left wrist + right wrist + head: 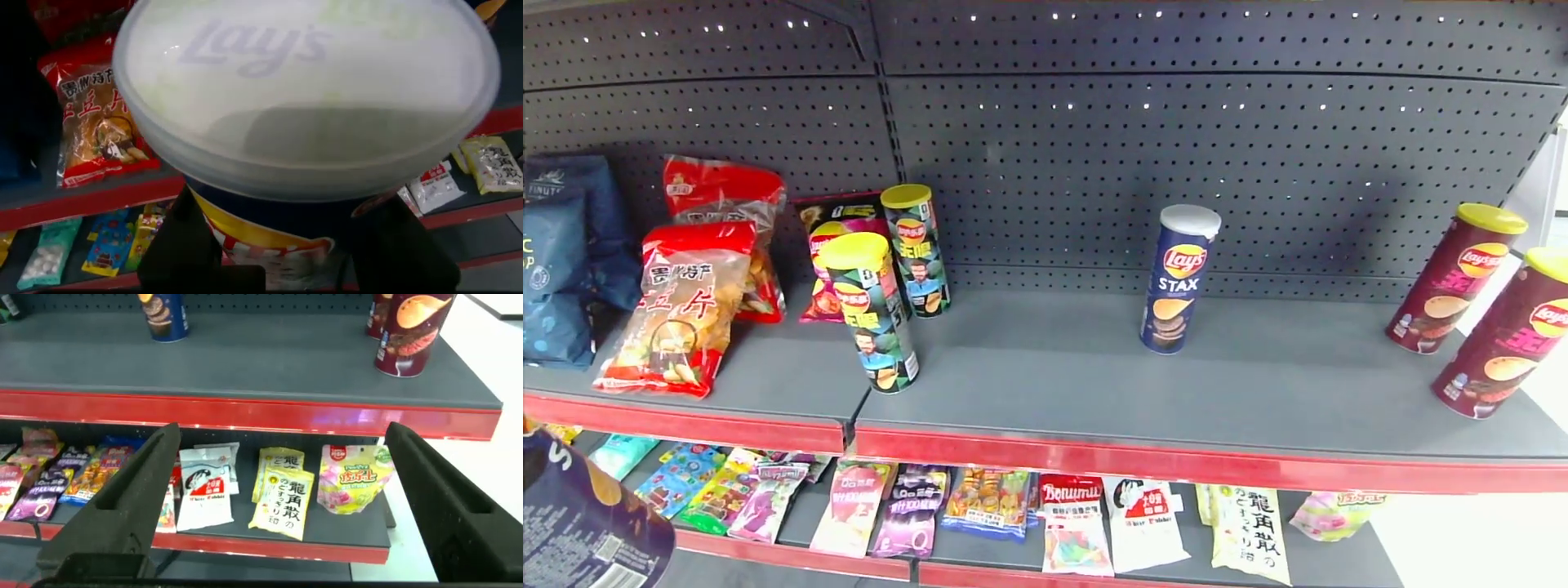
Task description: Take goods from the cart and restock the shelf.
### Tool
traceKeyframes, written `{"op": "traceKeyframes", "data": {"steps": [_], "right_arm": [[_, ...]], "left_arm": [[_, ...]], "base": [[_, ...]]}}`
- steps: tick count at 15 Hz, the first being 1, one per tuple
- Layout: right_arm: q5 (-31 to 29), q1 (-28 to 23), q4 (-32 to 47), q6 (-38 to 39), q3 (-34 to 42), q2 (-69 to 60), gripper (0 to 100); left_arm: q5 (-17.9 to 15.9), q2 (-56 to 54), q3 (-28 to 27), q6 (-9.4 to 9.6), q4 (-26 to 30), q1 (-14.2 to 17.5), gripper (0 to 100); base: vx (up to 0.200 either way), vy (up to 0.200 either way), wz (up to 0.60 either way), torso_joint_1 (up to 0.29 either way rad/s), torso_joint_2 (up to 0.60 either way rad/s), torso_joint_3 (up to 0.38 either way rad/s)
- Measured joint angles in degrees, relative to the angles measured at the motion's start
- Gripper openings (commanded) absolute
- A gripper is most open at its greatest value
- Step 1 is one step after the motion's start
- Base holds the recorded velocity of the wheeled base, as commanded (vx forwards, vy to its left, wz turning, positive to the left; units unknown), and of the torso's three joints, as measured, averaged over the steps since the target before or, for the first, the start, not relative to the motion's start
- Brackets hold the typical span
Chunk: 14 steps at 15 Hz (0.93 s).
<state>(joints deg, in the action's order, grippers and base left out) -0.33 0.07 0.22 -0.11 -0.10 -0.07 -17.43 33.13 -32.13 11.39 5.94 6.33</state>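
Observation:
My left gripper is shut on a dark blue chip can with a white lid, its black fingers on either side of the can's body. The same can shows at the lower left of the head view, below the grey shelf with its red front edge. My right gripper is open with nothing between its fingers, in front of the shelf's red edge. A matching blue can stands upright mid-shelf.
Two maroon cans stand at the shelf's right end, two yellow-lidded cans and snack bags at the left. Bare shelf lies around the blue can. Snack packets fill the lower shelf.

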Motion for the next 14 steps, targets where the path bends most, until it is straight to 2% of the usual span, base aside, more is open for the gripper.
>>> {"op": "traceKeyframes", "data": {"steps": [4, 7, 9, 11, 14], "right_arm": [[0.23, 0.06, -0.01, -0.29, 0.00, 0.10, 100], [1.37, 0.11, 0.00, -1.01, -0.01, 0.10, 100], [5.19, 0.17, 0.22, -1.26, -0.50, 0.45, 100], [6.95, 0.23, 0.32, -0.35, -4.06, 3.24, 100], [9.06, 1.49, -0.87, -1.63, -10.86, 17.08, 100]], "left_arm": [[-0.38, -2.27, 0.99, 0.11, 0.07, -0.11, 0], [-0.77, -6.73, 1.71, 0.07, 4.18, -0.24, 0], [-3.39, -9.96, 1.82, 0.00, 6.31, -0.93, 0], [-4.32, -11.89, 1.85, 0.10, 7.58, -1.93, 0], [-4.16, -12.67, 1.88, 0.11, 7.36, -2.28, 0]], "base": [[0.000, 0.000, 0.00, 0.000, 0.00, 0.000], [0.000, 0.000, 0.00, 0.000, 0.00, 0.000], [0.000, 0.000, 0.00, 0.000, 0.00, 0.000], [0.000, 0.000, 0.00, 0.000, 0.00, 0.000], [0.000, 0.000, 0.00, 0.000, 0.00, 0.000]]}}
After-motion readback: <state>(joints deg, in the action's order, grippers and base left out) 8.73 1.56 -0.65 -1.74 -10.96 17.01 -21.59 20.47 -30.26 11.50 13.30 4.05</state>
